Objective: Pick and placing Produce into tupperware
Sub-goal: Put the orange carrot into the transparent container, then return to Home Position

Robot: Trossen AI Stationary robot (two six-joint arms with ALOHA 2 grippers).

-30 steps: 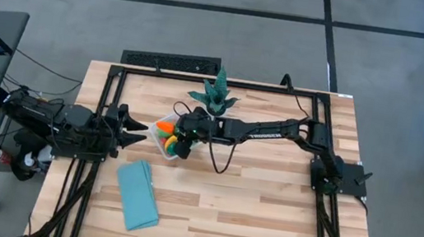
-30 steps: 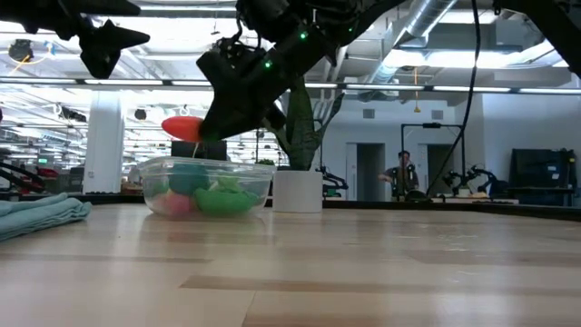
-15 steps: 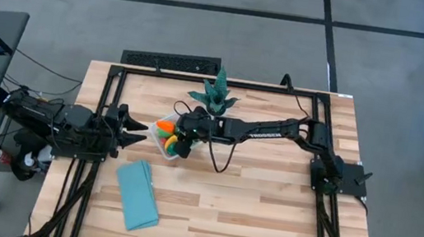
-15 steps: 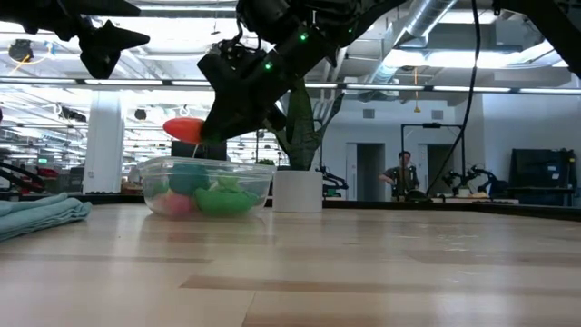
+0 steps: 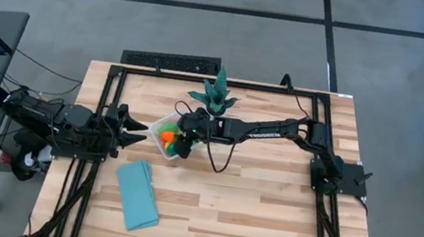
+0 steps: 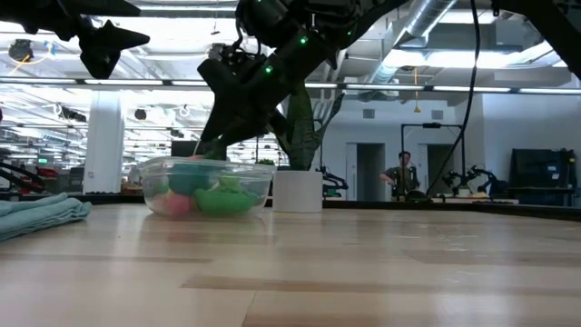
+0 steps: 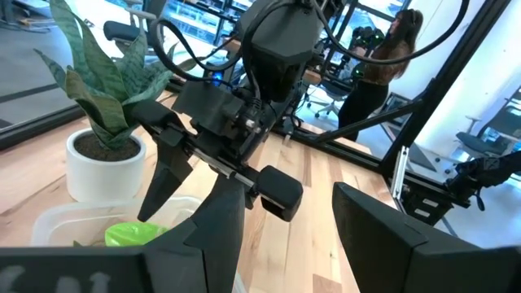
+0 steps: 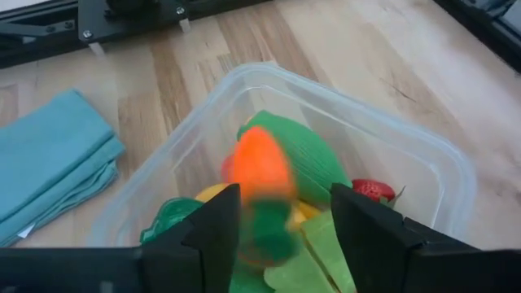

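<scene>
Gone from between the right gripper's [image 6: 211,136] fingers is the orange-red toy piece it held above the bowl a second ago — in the low view those dark fingers now stand parted with nothing between them, just above the rim of the clear, squarish plastic tupperware [image 6: 154,171].

From above, that gripper [image 5: 179,141] hangs over the container [image 5: 158,122] near the middle of the pale wooden slatted table [image 5: 264,217]. Orange and green produce [image 5: 165,136] lies inside. A folded light-blue cloth [image 5: 137,195] lies nearer the front edge; a spiky teal plant in a white pot [image 5: 216,94] stands just behind the container. The left gripper [image 5: 134,126] waits at the table's left side, fingers spread and bare.

Level with the table, soft pink and green pieces [image 6: 204,197] show through the translucent wall.

Past the left wrist's wide dark fingers, a glossy lime-green piece [image 7: 134,234] sits inside the container.

Under the right wrist, a blurred orange carrot-like piece [image 8: 259,175] with a green end is over a ribbed green piece [image 8: 313,163] — whether touching it, I can't tell.
</scene>
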